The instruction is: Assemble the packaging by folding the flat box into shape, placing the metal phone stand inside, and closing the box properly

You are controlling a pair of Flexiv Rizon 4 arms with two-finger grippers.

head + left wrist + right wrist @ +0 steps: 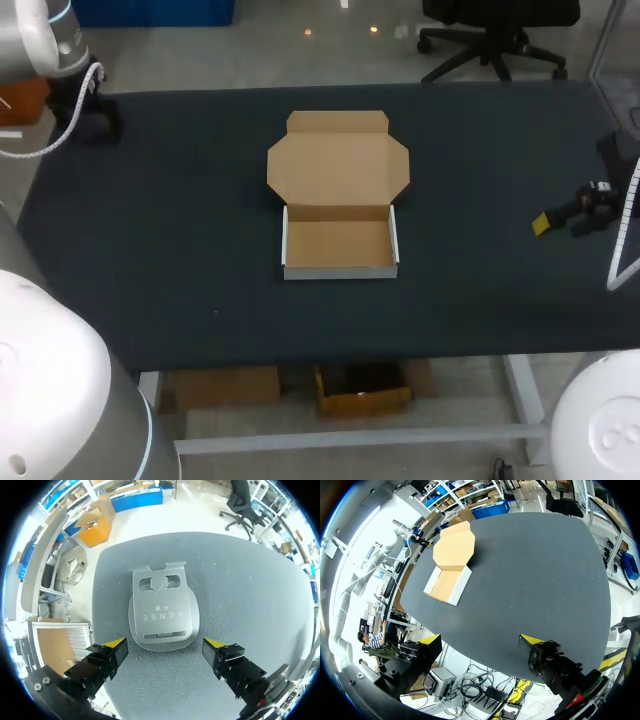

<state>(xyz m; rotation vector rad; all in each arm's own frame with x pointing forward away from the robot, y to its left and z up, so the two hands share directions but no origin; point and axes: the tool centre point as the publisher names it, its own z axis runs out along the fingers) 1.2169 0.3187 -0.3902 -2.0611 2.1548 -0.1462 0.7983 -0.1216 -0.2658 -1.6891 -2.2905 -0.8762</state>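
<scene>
The cardboard box point(338, 243) sits at the table's middle, its tray folded up with white outer walls and its brown lid point(338, 163) lying open and flat behind it. Nothing is inside the tray. In the left wrist view the silver metal phone stand point(162, 611) lies flat on the table, just ahead of and between the fingers of my open left gripper point(165, 643), which do not touch it. In the head view the stand is hidden at the far left corner. My right gripper point(481, 640) hangs open over the table's right edge point(570, 218), far from the box point(447, 582).
The black table point(180, 250) spans the view; its front edge runs below the box. A white cable point(70, 120) loops from my left arm at the far left corner. My right arm's cable point(628, 230) hangs at the right edge.
</scene>
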